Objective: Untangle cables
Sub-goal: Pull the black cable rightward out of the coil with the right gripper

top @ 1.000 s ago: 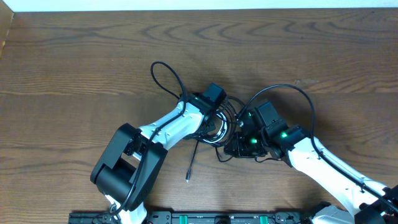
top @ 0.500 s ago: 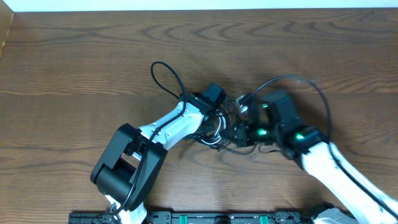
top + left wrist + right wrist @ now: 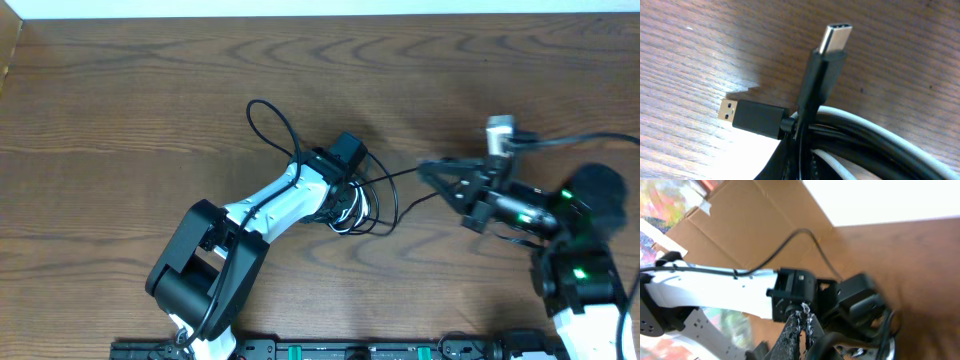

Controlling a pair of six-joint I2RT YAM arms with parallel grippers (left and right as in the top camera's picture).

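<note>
The cables (image 3: 352, 208) lie in a tangled bundle at the table's middle. My left gripper (image 3: 345, 195) sits on the bundle and appears shut on it. The left wrist view shows a black USB-C plug (image 3: 834, 40), a black USB-A plug (image 3: 747, 115), black cords and the white cable (image 3: 865, 121). My right gripper (image 3: 428, 170) (image 3: 801, 317) is shut on a thin black cable (image 3: 395, 177), which is stretched from the bundle out to the right.
A cardboard box (image 3: 8, 50) (image 3: 755, 225) stands at the far left edge. The right arm's thick black lead (image 3: 590, 140) arcs over its wrist. A black rail (image 3: 330, 350) runs along the front edge. The left arm (image 3: 715, 287) fills the right wrist view.
My right gripper has pulled away to the right from the bundle, drawing a black cable out taut. The loose plug end in front of the bundle is gone. The left arm has not moved.
</note>
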